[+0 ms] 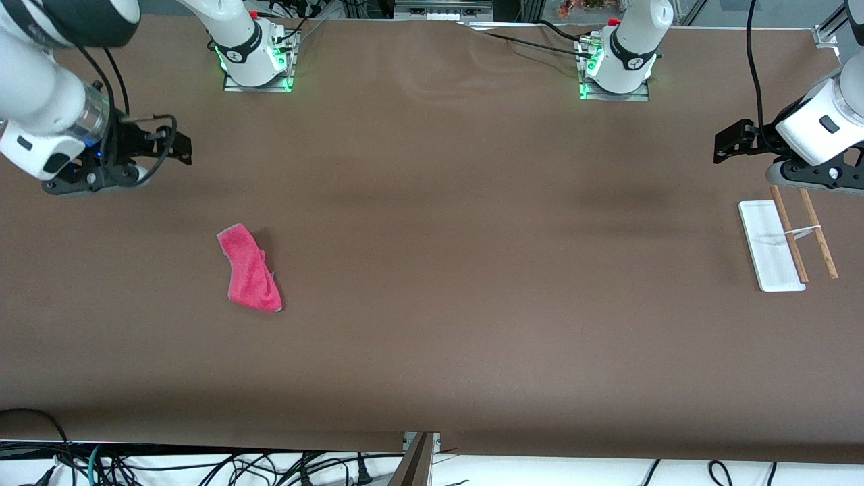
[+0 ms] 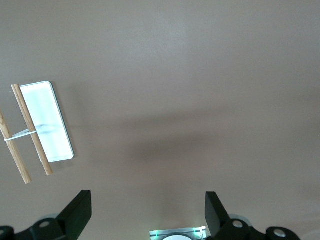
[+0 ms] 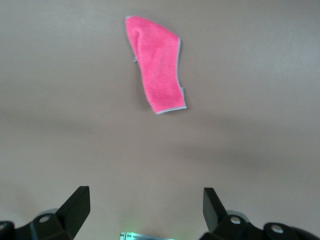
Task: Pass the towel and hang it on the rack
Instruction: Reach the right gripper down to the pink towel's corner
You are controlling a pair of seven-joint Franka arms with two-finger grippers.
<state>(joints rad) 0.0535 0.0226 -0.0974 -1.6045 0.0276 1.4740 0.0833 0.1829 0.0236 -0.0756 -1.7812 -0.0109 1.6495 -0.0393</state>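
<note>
The pink-red towel (image 1: pixel 248 270) lies crumpled flat on the brown table toward the right arm's end; it also shows in the right wrist view (image 3: pixel 157 70). The rack (image 1: pixel 769 250), a white base with two brown rods, stands toward the left arm's end; it also shows in the left wrist view (image 2: pixel 50 120). My right gripper (image 1: pixel 179 145) hangs open and empty over bare table, apart from the towel, and shows in its wrist view (image 3: pixel 146 202). My left gripper (image 1: pixel 725 145) is open and empty over the table just beside the rack, and shows in its wrist view (image 2: pixel 148 205).
The brown table cover (image 1: pixel 432 202) spans the whole view. The right arm's base (image 1: pixel 256 64) and the left arm's base (image 1: pixel 617 71) stand at the table's farthest edge from the front camera. Loose cables (image 1: pixel 202 466) lie off the table's nearest edge.
</note>
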